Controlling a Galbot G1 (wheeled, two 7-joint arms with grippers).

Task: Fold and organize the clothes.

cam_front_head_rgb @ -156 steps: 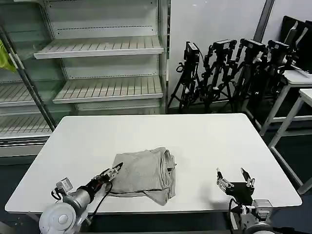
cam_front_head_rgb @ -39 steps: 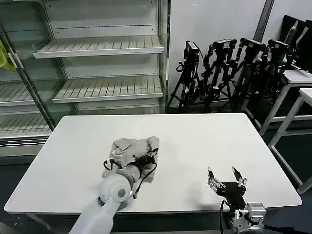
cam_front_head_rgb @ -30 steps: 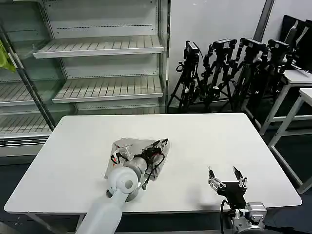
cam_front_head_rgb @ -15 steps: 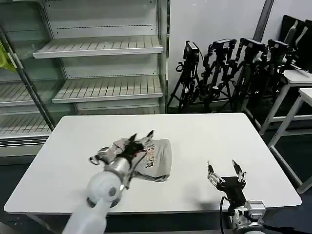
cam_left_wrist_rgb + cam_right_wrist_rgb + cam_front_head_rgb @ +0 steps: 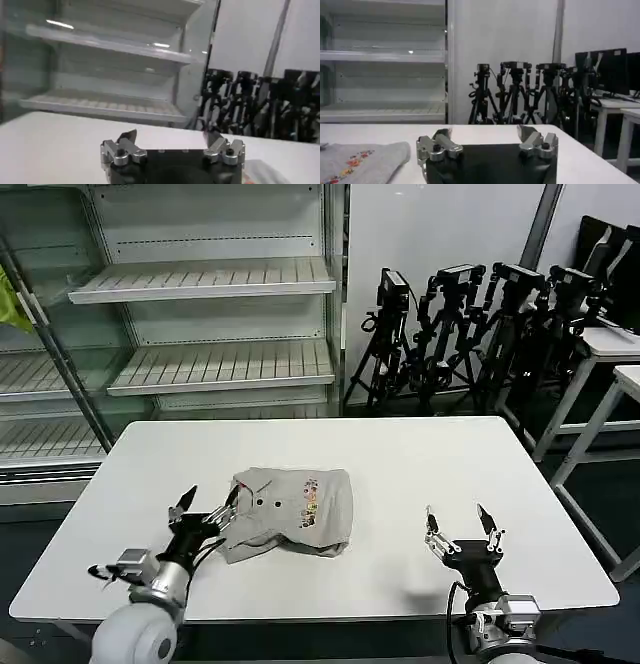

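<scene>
The clothes, a light grey shirt (image 5: 295, 509), lie folded in a compact bundle on the white table (image 5: 450, 464), left of centre. The collar buttons and a small multicoloured graphic face up. My left gripper (image 5: 210, 502) hovers open just left of the shirt's near-left corner, holding nothing. From the left wrist, the open gripper (image 5: 170, 137) has a corner of the shirt (image 5: 260, 172) off to one side. My right gripper (image 5: 456, 519) stands open near the table's front right, well apart from the shirt. The right wrist view has its gripper (image 5: 485, 134) empty, with the shirt (image 5: 360, 162) off to the left.
Behind the table stand open shelves (image 5: 220, 284) and a row of black tripods (image 5: 470, 324). A yellow-green cloth (image 5: 10, 299) hangs at the far left. More white tables (image 5: 610, 344) stand at the right. Bare tabletop surrounds the shirt.
My left gripper carried the shirt's edge over to the right, let go and drew back to the left. The shirt now lies folded, graphic up. The right gripper barely moved.
</scene>
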